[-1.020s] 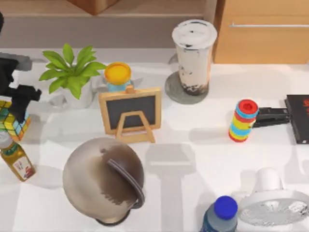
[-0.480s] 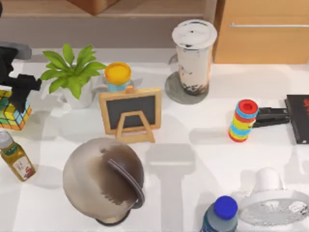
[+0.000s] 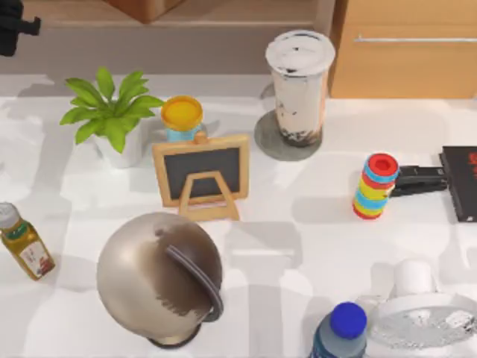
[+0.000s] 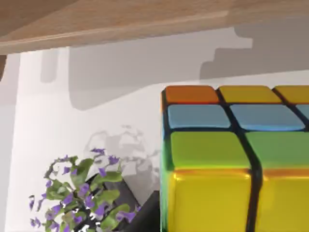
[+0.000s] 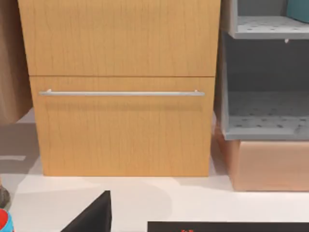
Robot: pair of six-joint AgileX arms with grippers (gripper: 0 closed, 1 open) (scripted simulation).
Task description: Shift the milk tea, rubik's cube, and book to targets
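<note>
**Cube close under the left wrist, milk tea on its disc**

The rubik's cube [image 4: 236, 159], glossy with orange, blue, green and yellow squares split by black lines, sits close before the left wrist camera; whether the left gripper clasps it I cannot tell. The milk tea [image 3: 299, 86], a clear cup with flat white lid, stands on the matte grey round disc [image 3: 270, 142]. Right of the milk tea lies the black slab [image 3: 460, 183], its red marks unreadable.

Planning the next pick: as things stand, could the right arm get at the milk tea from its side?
Probably yes. The milk tea stands upright on the grey disc with bare table on its right; the ring stack sits nearer the front, apart from it, so a side approach looks free.
</note>
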